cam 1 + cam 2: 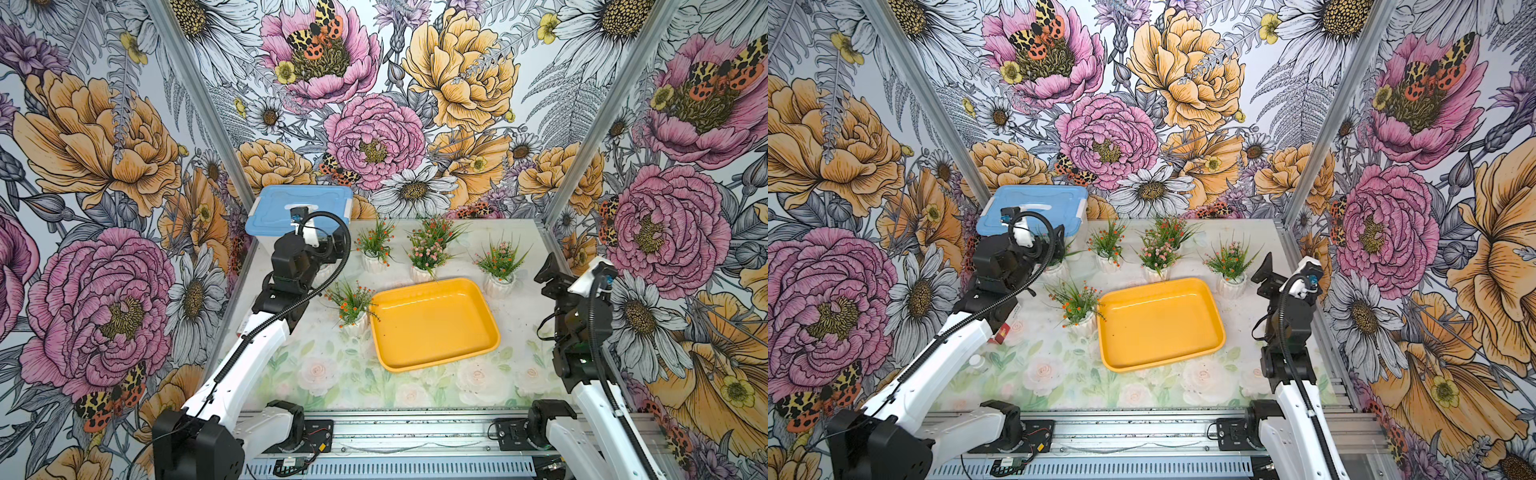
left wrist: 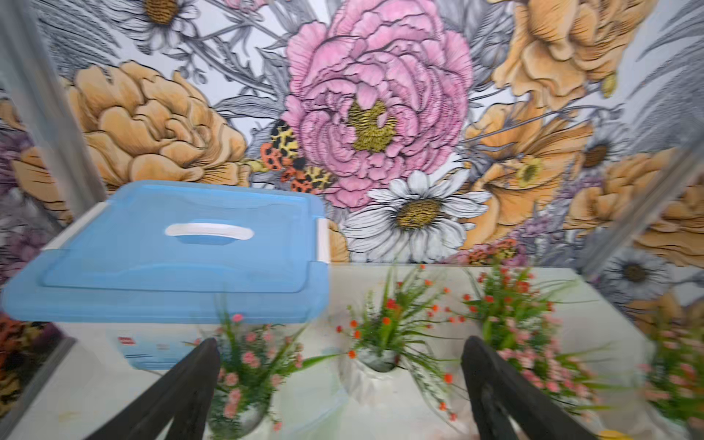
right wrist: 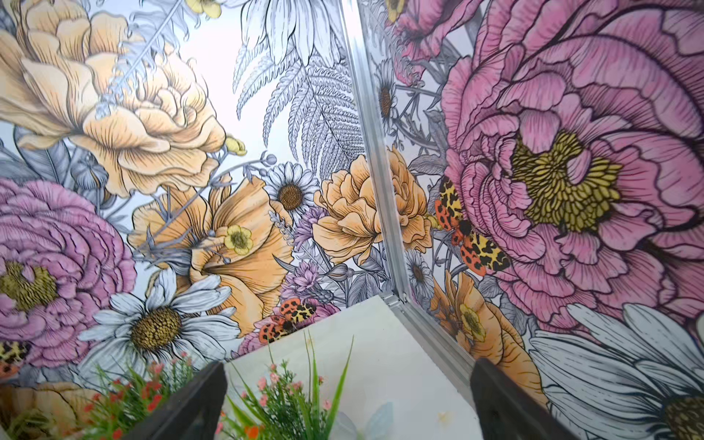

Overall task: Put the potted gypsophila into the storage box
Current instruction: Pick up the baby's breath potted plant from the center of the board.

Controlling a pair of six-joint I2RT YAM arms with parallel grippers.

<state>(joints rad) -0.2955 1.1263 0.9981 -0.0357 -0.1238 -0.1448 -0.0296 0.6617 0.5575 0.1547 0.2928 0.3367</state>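
The storage box [image 1: 434, 324], a shallow yellow tray, lies empty mid-table in both top views. Potted gypsophila in white ribbed pots stand around it: one at its left corner [image 1: 351, 309], several in a row behind it [image 1: 374, 245] [image 1: 428, 255] [image 1: 500, 266]. My left gripper [image 1: 332, 247] is open at the back left. In the left wrist view, blurred, a pink-flowered pot [image 2: 247, 365] is by one finger and an orange-flowered one [image 2: 384, 331] lies beyond the gap of the gripper [image 2: 340, 343]. My right gripper [image 1: 548, 270] stands open near the right-hand pot, whose sprigs [image 3: 285, 400] show between its fingers [image 3: 349, 364].
A white bin with a light-blue lid [image 1: 299, 208] stands at the back left, just behind the left gripper. Aluminium posts [image 1: 569, 124] and flowered walls close in the table. A small red item [image 1: 1003, 332] lies under the left arm.
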